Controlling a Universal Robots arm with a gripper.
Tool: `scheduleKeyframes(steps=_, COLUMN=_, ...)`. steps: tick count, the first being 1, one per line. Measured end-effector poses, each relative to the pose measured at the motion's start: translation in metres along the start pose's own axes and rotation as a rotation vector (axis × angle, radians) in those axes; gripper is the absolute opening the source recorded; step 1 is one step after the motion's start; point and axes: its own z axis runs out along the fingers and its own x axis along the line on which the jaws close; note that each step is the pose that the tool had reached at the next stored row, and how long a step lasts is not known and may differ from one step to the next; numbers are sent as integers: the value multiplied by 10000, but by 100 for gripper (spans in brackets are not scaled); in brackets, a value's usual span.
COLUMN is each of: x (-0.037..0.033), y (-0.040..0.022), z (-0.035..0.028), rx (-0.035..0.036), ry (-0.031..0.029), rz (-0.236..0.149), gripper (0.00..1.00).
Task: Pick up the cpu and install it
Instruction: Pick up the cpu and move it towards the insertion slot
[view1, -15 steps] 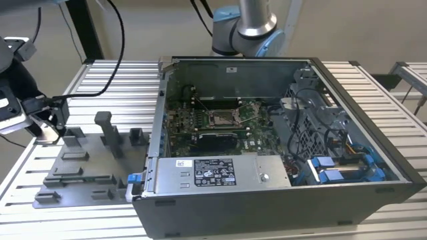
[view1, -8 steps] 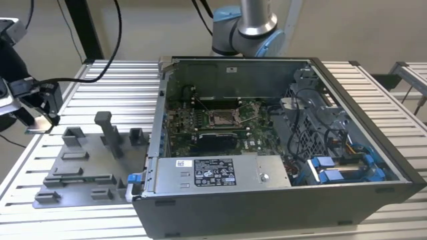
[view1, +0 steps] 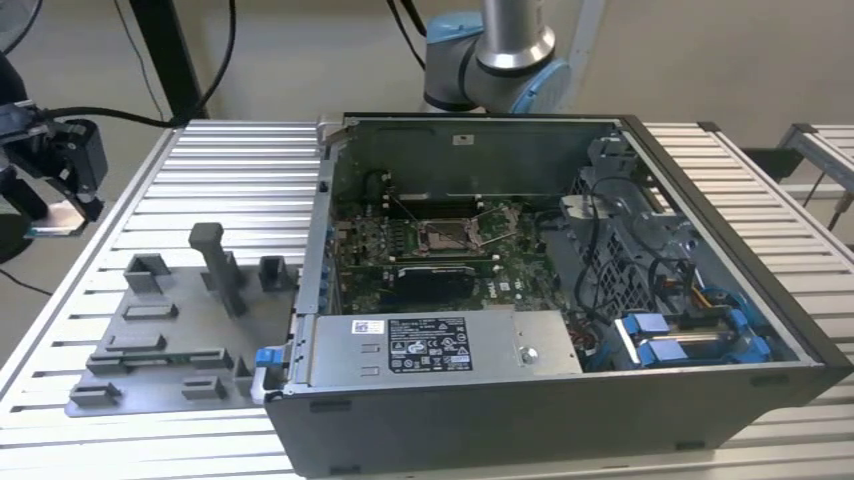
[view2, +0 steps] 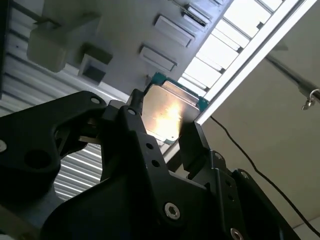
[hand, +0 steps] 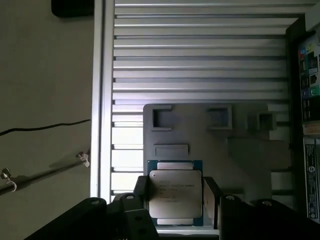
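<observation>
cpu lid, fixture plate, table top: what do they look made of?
cpu, gripped in the hand: pale silver metal lid with a satin finish, catching bright glare in the second wrist view, and a green board edge around it. Fixture plate: matte grey with moulded pockets, likely plastic. Table: ribbed silver slats, looks like extruded aluminium.

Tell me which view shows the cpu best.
First wrist view: the cpu faces the camera squarely, gripper shut on its sides. Second wrist view shows it tilted, glare on top. Exterior view: too small to judge.
</observation>
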Motion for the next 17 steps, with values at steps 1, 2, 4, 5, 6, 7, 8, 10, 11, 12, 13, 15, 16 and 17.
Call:
scheduleKeyframes(steps=1, x=-1, y=5, z=-22, rx=4, ry=0, rz=-1, gripper=0)
scheduleKeyframes(steps=2, x=-1, y=6, z=-23, rx=16, ry=-1, rz=-1, gripper=0)
scheduleKeyframes(steps=4, x=0, y=6, z=-23, rx=19, ry=-2, rz=0, gripper=0)
scheduleKeyframes(steps=5, x=0, y=6, z=-24, rx=20, ry=-2, rz=1, gripper=0)
scheduleKeyframes(steps=6, x=0, y=6, z=-24, rx=21, ry=-1, rz=1, gripper=0)
scheduleKeyframes(steps=7, x=0, y=6, z=-25, rx=22, ry=0, rz=1, gripper=0)
scheduleKeyframes(steps=8, x=0, y=7, z=-25, rx=22, ry=0, rz=2, gripper=0)
scheduleKeyframes(steps=10, x=0, y=6, z=-25, rx=22, ry=0, rz=2, gripper=0)
scheduleKeyframes(steps=11, x=0, y=6, z=-25, rx=22, ry=0, rz=2, gripper=0)
scheduleKeyframes(steps=12, x=0, y=7, z=-25, rx=22, ry=0, rz=3, gripper=0)
scheduleKeyframes(steps=13, x=0, y=6, z=-25, rx=22, ry=0, rz=3, gripper=0)
scheduleKeyframes(steps=15, x=1, y=9, z=-42, rx=24, ry=3, rz=4, gripper=0)
scheduleKeyframes(steps=16, x=2, y=12, z=-64, rx=24, ry=1, rz=3, gripper=0)
scheduleKeyframes(steps=17, x=3, y=16, z=-96, rx=22, ry=-1, rz=3, gripper=0)
